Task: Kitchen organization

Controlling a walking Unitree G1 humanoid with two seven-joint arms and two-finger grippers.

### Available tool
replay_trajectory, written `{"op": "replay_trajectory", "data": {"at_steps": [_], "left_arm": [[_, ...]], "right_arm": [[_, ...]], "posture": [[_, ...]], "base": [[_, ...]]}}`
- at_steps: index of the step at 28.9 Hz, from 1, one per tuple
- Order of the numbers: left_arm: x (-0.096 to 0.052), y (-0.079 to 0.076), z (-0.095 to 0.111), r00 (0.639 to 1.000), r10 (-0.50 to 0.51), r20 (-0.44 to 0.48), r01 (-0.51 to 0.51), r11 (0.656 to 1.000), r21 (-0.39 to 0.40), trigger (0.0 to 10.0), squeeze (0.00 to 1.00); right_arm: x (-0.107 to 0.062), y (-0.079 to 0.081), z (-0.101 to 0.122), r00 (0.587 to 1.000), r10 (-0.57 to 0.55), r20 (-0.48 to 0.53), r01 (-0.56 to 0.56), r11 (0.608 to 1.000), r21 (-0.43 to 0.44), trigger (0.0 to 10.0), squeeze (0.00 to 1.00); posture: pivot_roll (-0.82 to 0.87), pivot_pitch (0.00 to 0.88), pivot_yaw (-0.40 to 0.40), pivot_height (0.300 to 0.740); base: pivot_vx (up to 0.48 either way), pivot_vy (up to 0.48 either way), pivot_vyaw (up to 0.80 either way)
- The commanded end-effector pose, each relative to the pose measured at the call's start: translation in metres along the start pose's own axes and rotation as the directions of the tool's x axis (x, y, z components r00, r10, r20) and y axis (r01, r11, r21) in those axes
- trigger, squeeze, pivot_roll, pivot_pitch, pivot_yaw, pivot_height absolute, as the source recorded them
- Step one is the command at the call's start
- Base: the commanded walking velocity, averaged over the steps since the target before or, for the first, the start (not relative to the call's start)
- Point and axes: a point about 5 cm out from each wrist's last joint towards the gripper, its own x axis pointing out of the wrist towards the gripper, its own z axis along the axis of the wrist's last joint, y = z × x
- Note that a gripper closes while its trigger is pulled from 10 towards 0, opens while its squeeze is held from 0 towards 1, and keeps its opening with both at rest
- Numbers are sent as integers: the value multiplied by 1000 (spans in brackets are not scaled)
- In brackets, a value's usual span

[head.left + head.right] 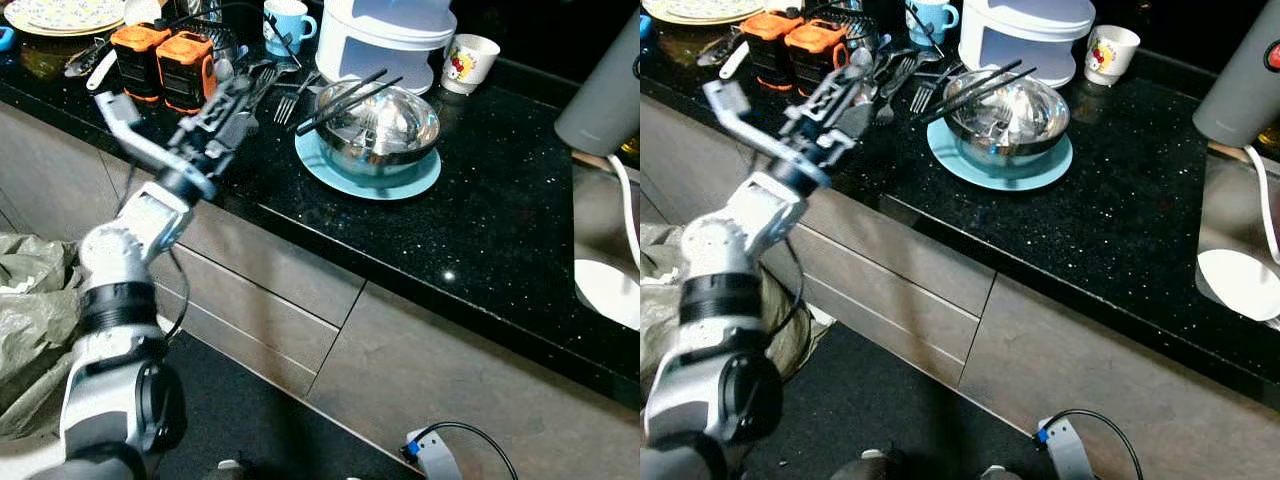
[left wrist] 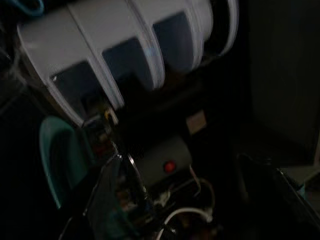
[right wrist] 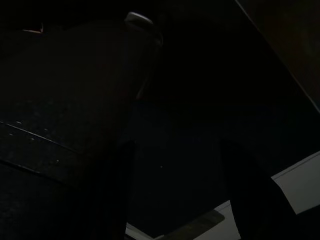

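Note:
My left arm reaches up over the black counter (image 1: 480,220). Its gripper (image 1: 252,85) hovers at a heap of forks (image 1: 290,100) and other cutlery. In the left wrist view its fingers (image 2: 107,200) stand apart with nothing between them, so it is open. Just right of it, a steel bowl (image 1: 385,130) sits on a teal plate (image 1: 325,165), with black chopsticks (image 1: 345,98) across the rim. My right gripper (image 3: 185,200) hangs in the dark, with its fingers apart.
Two orange-and-black blocks (image 1: 185,70) stand left of the gripper. A blue mug (image 1: 285,25), a white container (image 1: 385,40) and a printed cup (image 1: 468,62) line the back. A grey kettle (image 1: 605,95) and sink (image 1: 600,220) are right. Drawers (image 1: 270,290) are below.

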Motion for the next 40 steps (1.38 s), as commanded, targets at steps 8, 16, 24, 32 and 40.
{"op": "replay_trajectory", "data": {"at_steps": [8, 16, 24, 32, 40], "left_arm": [[9, 11, -9, 997, 51, -51, -51, 999, -7, 10000, 0], [16, 12, -9, 997, 52, -57, -53, 999, -5, 10000, 0], [20, 10, -18, 992, 25, -124, -28, 999, -16, 10000, 0], [22, 11, -21, 990, 18, -141, -19, 1000, -10, 10000, 0], [24, 7, -22, 988, -12, -154, 9, 1000, -19, 0, 0]], "right_arm": [[-1, -3, -10, 1000, -11, -21, 11, 1000, 18, 10000, 0], [-1, -3, -10, 1000, -12, -21, 12, 1000, 20, 10000, 0], [-1, -3, -11, 1000, -14, -22, 14, 1000, 19, 10000, 0], [-1, -3, -13, 1000, -15, -25, 15, 1000, 18, 10000, 0], [-1, -3, -13, 1000, -15, -24, 15, 1000, 22, 10000, 0]], "posture": [[33, 212, -64, 740], [30, 213, -63, 740], [27, 210, -62, 740], [27, 204, -62, 740], [24, 209, -59, 740]], "base": [[0, 0, 0], [0, 0, 0], [0, 0, 0], [0, 0, 0], [0, 0, 0]]}}
